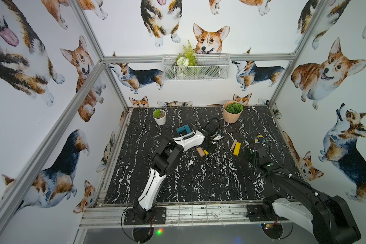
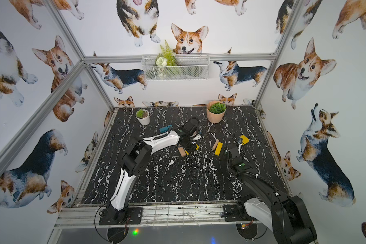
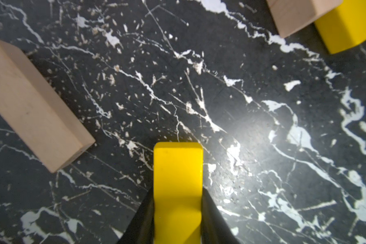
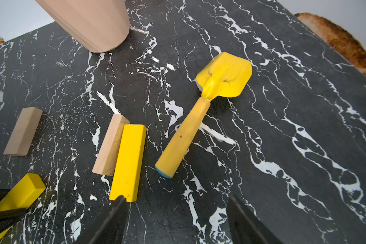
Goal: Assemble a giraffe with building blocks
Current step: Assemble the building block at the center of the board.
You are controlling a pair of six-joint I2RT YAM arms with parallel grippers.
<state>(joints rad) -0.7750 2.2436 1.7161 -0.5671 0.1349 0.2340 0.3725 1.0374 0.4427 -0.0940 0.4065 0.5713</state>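
Note:
My left gripper (image 3: 178, 211) is shut on a yellow block (image 3: 178, 179) near the table's middle, and it also shows in a top view (image 1: 207, 145). The block's free end sticks out past the fingers. A tan block (image 3: 34, 105) lies beside it. To the right, a tan block (image 4: 111, 145) and a yellow block (image 4: 128, 162) lie side by side. My right gripper (image 4: 175, 198) stands open just short of that yellow block, nothing between its fingers. Two teal blocks (image 1: 182, 129) touch in an L further back. Anything more there is hidden by my left arm.
A yellow toy shovel (image 4: 201, 112) lies right of the block pair, ahead of my right gripper. A peach plant pot (image 1: 232, 114) and a small white pot (image 1: 159, 117) stand at the back of the table. A wire basket (image 1: 195, 67) hangs on the back wall.

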